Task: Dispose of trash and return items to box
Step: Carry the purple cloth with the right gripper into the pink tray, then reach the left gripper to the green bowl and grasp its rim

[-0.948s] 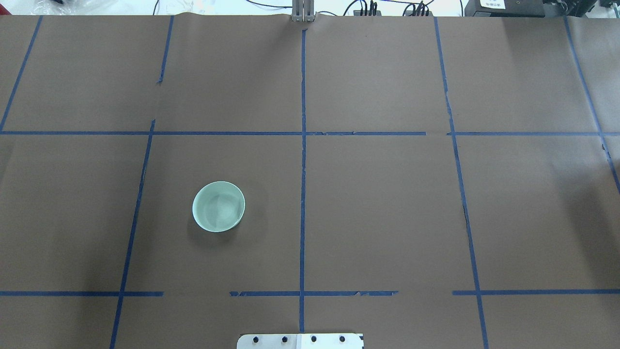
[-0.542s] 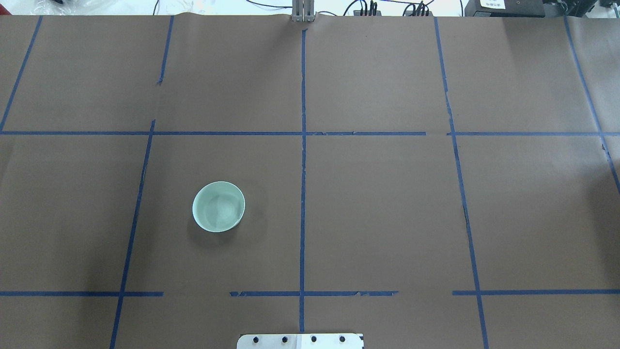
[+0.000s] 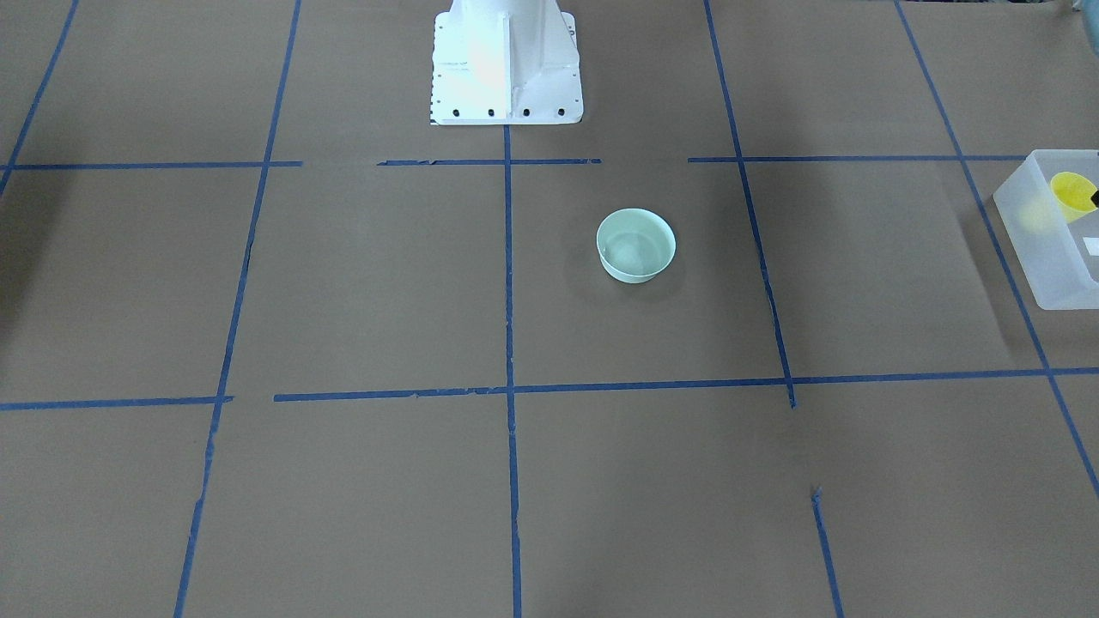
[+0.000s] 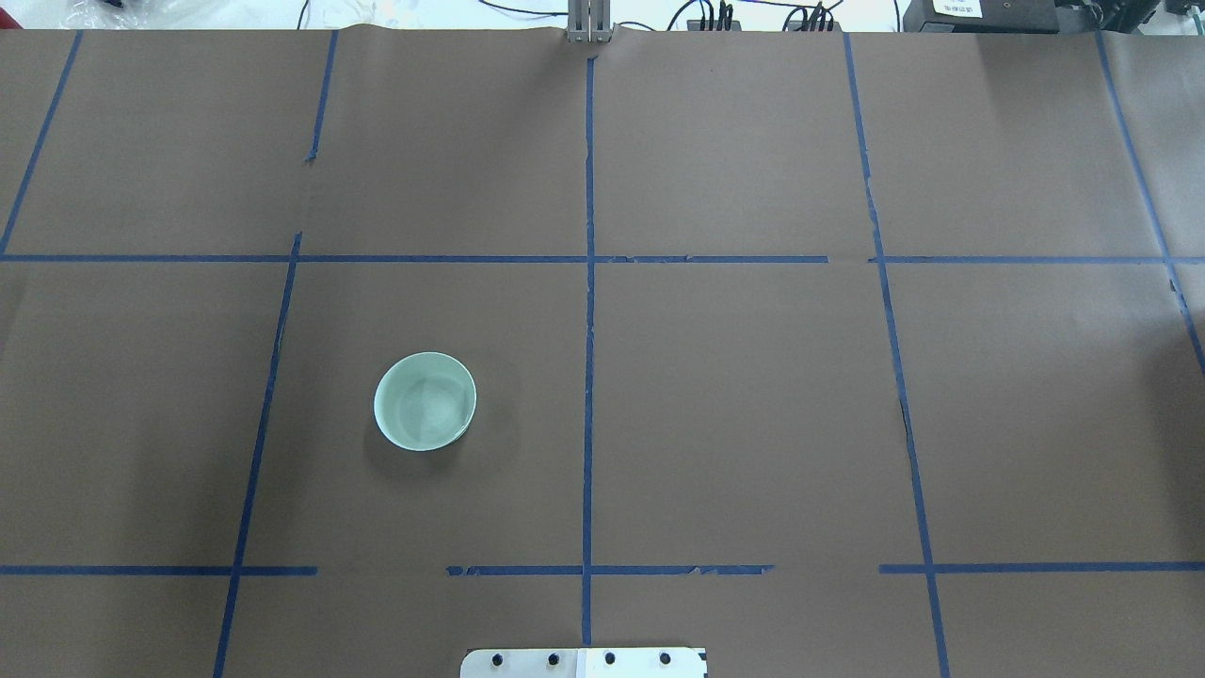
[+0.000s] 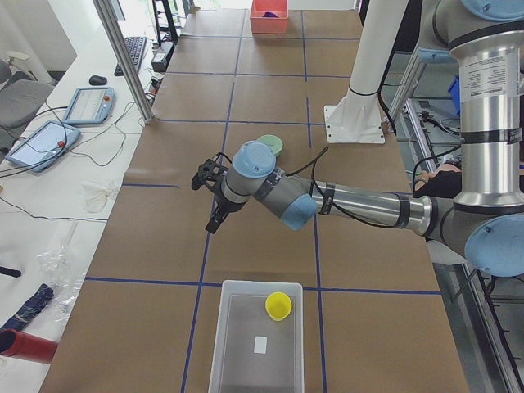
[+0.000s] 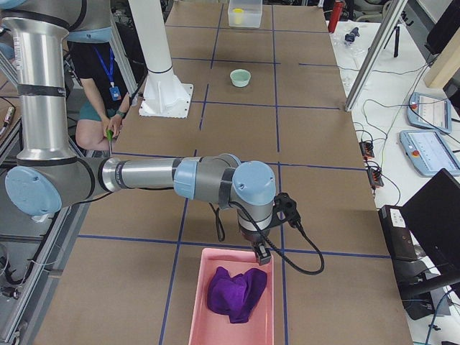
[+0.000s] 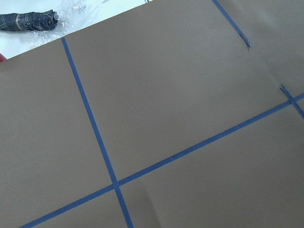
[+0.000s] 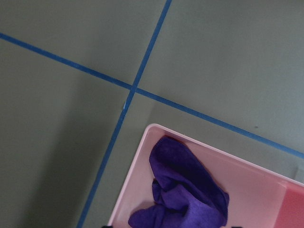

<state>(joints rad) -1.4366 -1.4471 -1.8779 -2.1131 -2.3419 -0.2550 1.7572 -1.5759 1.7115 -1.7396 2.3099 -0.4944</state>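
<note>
The mint-green bowl [image 4: 425,401] stands upright and empty on the brown table, left of centre; it also shows in the front view [image 3: 635,245]. The yellow cup [image 5: 278,305] stands inside the frosted-white box [image 5: 237,360] at the table's left end; both also show at the front view's right edge, the cup [image 3: 1073,196] in the box [image 3: 1043,257]. My left gripper [image 5: 214,223] hangs over bare table between bowl and box; I cannot tell whether it is open. My right gripper [image 6: 262,254] hovers at the pink bin's far rim as the right view shows it; I cannot tell its state.
A pink bin [image 6: 198,316] holding a purple cloth [image 6: 233,293] sits at the table's right end; the right wrist view shows the cloth [image 8: 185,190] too. The robot's white base [image 3: 505,60] stands at the table's edge. A folded umbrella [image 7: 28,21] lies off the table.
</note>
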